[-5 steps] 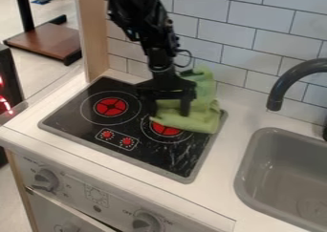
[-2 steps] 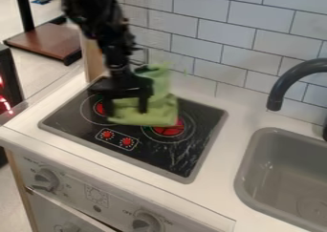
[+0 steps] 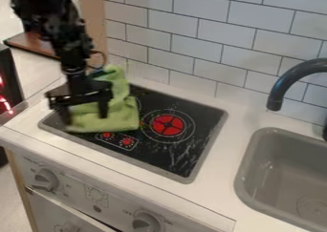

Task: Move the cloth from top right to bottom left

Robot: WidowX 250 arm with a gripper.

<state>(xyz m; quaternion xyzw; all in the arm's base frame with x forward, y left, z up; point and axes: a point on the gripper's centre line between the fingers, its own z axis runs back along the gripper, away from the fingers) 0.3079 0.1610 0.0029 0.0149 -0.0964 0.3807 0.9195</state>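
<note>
Between and behind the spread jaws, a green cloth [image 3: 118,116] covers the left part of the black stove top [image 3: 203,126].
Well left of the jaws is a dark object with red lights [image 3: 5,102]; below and left of them, a grey knob [image 3: 45,179] sits on the front panel [image 3: 108,202]. The black gripper [image 3: 84,115] has its jaws wide apart, with green fabric showing across the gap; whether they pinch it, I cannot tell. The cloth rises behind the right jaw and spreads out past it. Just below and right of that jaw are two small red dials [image 3: 127,141], then farther right a red burner [image 3: 168,125]. Well right of the jaws are the grey sink [image 3: 254,178] and dark curved faucet [image 3: 287,79].
</note>
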